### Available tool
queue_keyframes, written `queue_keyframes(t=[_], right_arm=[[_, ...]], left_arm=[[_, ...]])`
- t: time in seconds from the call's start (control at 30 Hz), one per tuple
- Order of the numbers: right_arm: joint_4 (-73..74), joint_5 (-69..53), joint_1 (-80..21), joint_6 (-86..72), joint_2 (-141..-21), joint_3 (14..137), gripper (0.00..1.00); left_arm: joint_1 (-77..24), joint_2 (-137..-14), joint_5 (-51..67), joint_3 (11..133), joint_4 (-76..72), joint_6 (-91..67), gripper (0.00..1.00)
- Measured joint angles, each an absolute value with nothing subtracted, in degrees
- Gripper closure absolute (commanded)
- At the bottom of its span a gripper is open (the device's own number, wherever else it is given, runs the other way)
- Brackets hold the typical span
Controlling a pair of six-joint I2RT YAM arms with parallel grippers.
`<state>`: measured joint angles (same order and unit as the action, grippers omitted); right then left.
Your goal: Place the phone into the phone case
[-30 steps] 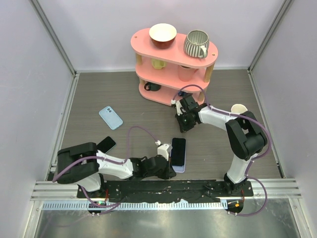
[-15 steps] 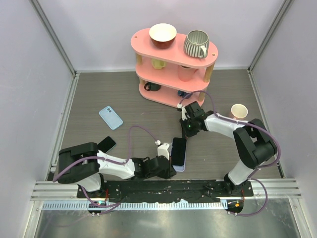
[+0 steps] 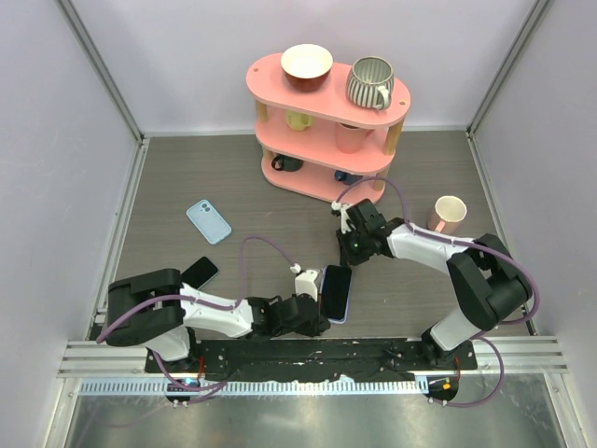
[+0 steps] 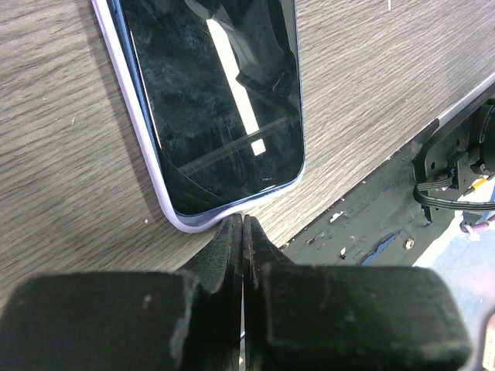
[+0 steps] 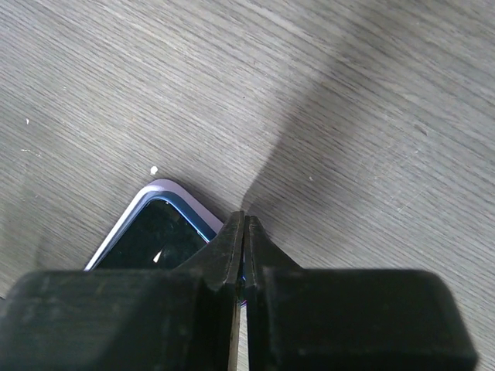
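Note:
A black-screened phone (image 3: 336,289) lies in a lavender case (image 3: 340,317) near the table's front edge. My left gripper (image 3: 315,319) is shut and empty. In the left wrist view its tips (image 4: 242,220) press against the case's near corner (image 4: 186,220), below the phone (image 4: 216,100). My right gripper (image 3: 348,261) is shut and empty at the phone's far end. In the right wrist view its tips (image 5: 244,218) sit at the far corner of the phone (image 5: 155,243) and the case rim (image 5: 166,188). I cannot tell whether the phone is fully seated.
A light blue phone and a second black phone (image 3: 199,272) lie on the left. A pink shelf (image 3: 326,131) with a bowl, mugs and cups stands at the back. A pink mug stands by my right arm.
My right gripper has moved from near the shelf down to the phone's far end. The phone and case have turned slightly. My right arm now hides less of the pink mug.

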<state>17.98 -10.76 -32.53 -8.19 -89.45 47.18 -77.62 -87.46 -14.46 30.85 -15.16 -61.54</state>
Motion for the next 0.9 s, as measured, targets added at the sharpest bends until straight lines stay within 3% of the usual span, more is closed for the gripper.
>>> queue_keyframes(t=[0.33, 0.43, 0.53, 0.57, 0.67, 0.77, 0.9], right_arm=[[16.6, -10.4, -35.0, -8.5, -89.6, 47.4, 0.85], [16.4, -9.8, -35.3, -9.2, -89.6, 47.4, 0.77], [16.9, -7.8, -35.5, -10.3, -89.6, 47.4, 0.61], [17.6, -6.5, -35.6, -11.0, -89.5, 47.6, 0.50], [20.3, -2.0, -35.9, -14.6, -88.3, 48.4, 0.36], [22.7, 1.4, -36.0, -18.9, -83.6, 48.5, 0.32], [23.6, 4.2, -35.9, -26.3, -73.8, 48.4, 0.34]], left_arm=[[-77.7, -86.4, -14.9, 30.8, -13.3, -61.2, 1.00], [-77.7, -85.7, -15.0, 30.8, -12.0, -61.0, 1.00], [-77.6, -85.0, -15.1, 30.7, -11.0, -60.6, 1.00], [-77.6, -84.6, -15.1, 30.7, -10.5, -60.4, 0.99], [-77.5, -82.4, -15.1, 30.9, -8.2, -59.7, 0.78], [-77.5, -77.4, -15.2, 31.8, -4.6, -59.1, 0.49], [-77.1, -68.9, -16.5, 33.5, -1.0, -59.4, 0.39]])
